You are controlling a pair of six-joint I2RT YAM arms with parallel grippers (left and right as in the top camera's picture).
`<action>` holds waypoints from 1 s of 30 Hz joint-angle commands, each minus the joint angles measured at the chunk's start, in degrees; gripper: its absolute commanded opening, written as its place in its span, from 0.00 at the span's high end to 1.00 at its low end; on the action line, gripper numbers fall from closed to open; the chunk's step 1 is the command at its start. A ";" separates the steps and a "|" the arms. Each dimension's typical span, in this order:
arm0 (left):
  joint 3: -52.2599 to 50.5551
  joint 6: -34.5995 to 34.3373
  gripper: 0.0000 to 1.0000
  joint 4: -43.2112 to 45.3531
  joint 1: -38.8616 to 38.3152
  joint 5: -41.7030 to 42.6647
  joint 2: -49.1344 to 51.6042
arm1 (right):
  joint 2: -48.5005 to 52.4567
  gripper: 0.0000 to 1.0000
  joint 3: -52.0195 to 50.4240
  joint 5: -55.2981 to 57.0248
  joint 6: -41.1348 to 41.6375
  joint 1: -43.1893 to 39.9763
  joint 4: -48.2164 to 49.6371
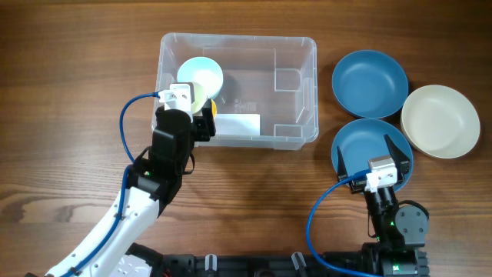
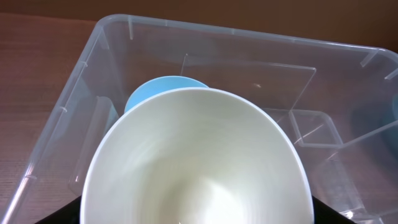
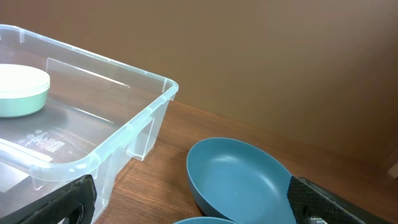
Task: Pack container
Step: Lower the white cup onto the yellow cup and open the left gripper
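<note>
Presently you are on a placing step. On the wooden tabletop (image 1: 69, 92) the container (image 1: 296, 92) sits in the middle, and the left arm reaches over its near wall into its left end. A white bowl (image 2: 193, 162) fills that wrist's view, tilted, and a light blue bowl (image 2: 165, 84) shows behind it, lower in the container. Only dark slivers of the left fingers (image 2: 336, 214) show under the white bowl's rim, so you cannot tell whether they grip it. The right fingers (image 3: 62, 202) stand wide apart and empty above the dark blue bowl (image 1: 361, 135) by the container's near right corner. A second dark blue bowl (image 1: 369, 73) lies beside its far right corner, and a cream bowl (image 1: 440, 121) lies further right.

Next, I judge, you need the white bowl settled flat in front of the light blue one and the left arm lifted clear of the wall.

The container is a large clear bin with rounded corners and a rimmed edge. It has a white label (image 1: 238, 123) on its floor, and its right half holds no bowl.
</note>
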 commanded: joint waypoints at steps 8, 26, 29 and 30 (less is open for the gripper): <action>-0.26 0.31 0.21 -0.11 -0.26 0.70 0.31 | 0.13 0.00 -0.04 -0.96 -0.48 0.33 0.13; -0.24 0.33 0.19 1.53 -0.26 -0.07 0.04 | 0.13 0.00 -0.04 -0.96 -0.46 0.33 0.13; -0.24 0.33 0.19 1.51 -0.26 -3.80 -1.22 | 0.13 0.00 -0.04 -0.96 -0.48 0.33 0.13; -0.24 0.35 0.18 1.51 -0.26 -4.66 -1.92 | 0.13 0.00 -0.04 -0.96 -0.48 0.33 0.13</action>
